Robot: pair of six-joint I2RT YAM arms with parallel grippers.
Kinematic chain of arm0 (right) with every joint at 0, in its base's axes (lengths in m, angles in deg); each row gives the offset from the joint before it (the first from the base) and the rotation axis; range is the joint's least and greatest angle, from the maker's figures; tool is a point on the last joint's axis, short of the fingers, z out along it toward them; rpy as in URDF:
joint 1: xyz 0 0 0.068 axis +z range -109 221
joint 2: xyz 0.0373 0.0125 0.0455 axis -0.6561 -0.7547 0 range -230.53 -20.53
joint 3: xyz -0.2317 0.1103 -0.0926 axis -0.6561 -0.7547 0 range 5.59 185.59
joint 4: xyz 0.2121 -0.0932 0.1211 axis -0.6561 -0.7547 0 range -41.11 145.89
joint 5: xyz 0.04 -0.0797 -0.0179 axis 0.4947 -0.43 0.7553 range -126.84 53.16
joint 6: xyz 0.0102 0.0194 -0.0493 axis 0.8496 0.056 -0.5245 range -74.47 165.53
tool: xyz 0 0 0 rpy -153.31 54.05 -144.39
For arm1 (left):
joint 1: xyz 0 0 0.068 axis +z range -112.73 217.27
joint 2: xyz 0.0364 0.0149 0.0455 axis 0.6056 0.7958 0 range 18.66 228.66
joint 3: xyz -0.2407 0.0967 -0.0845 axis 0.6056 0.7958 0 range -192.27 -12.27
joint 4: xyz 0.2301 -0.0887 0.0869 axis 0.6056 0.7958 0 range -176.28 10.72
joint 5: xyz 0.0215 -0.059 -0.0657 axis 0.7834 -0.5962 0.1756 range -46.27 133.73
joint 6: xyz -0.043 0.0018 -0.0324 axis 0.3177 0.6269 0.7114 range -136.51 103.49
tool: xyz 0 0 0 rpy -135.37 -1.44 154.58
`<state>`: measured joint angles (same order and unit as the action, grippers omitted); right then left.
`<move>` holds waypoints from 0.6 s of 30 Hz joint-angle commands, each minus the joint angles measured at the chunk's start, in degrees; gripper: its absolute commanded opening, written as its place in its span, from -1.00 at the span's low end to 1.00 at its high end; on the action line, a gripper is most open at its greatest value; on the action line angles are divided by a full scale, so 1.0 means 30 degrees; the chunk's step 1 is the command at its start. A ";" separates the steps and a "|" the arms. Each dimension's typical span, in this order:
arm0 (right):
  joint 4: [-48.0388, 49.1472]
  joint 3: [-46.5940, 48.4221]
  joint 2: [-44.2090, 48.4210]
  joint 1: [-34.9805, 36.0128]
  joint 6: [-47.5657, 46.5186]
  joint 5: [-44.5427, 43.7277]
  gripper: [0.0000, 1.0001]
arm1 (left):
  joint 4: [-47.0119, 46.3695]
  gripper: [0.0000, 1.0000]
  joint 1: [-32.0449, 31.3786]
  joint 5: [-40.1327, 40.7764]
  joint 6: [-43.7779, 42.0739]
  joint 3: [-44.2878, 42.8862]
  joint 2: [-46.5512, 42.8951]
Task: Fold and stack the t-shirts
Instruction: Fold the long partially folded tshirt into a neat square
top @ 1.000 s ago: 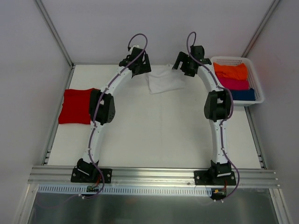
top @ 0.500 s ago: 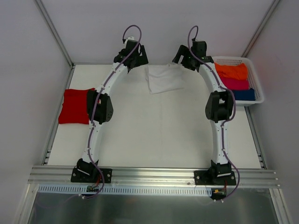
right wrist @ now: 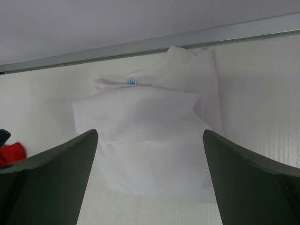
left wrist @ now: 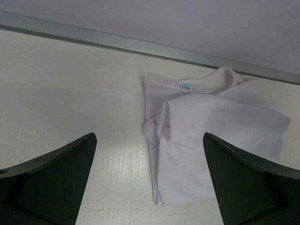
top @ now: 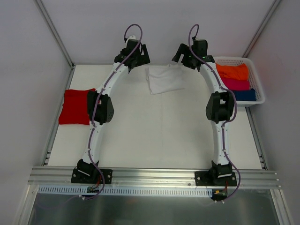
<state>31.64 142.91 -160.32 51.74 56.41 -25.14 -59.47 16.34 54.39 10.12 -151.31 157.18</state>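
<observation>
Here, both tools stood spread wide and empty: our left tool (left wrist: 148,140) and right tool (right wrist: 150,140) flanked the white t-shirt (top: 164,78), neither touching it. That shirt lay partly folded and rumpled at the far edge of the tabletop (top: 154,131); the red t-shirt (top: 75,107) sat folded at the left edge, well apart. We judged the white fold unfinished; next we needed to pinch its edges, neaten it, then stack it on the red.

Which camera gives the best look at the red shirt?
The top view: the red t-shirt lies folded there, almost wholly visible. The right wrist view catches only a sliver of it at the picture's left edge; the left wrist view shows none.
</observation>
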 commanded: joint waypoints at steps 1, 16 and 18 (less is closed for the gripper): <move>0.0144 0.0927 0.0776 0.0082 -0.0226 0.0551 0.99 | -0.0468 0.98 0.0091 -0.0562 0.0292 -0.0732 -0.0147; -0.0646 0.0049 0.1566 0.0520 -0.0226 0.1313 -0.99 | -0.1523 -1.00 0.0121 -0.4986 0.3572 -0.0762 0.0144; -0.0793 -0.0039 0.1537 0.0637 -0.0226 0.1342 -0.99 | -0.1844 -1.00 0.0091 -0.5716 0.3983 -0.0761 0.0465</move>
<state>30.31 142.75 -160.29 52.77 56.38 -22.58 -62.23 16.37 41.12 18.67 -151.31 157.33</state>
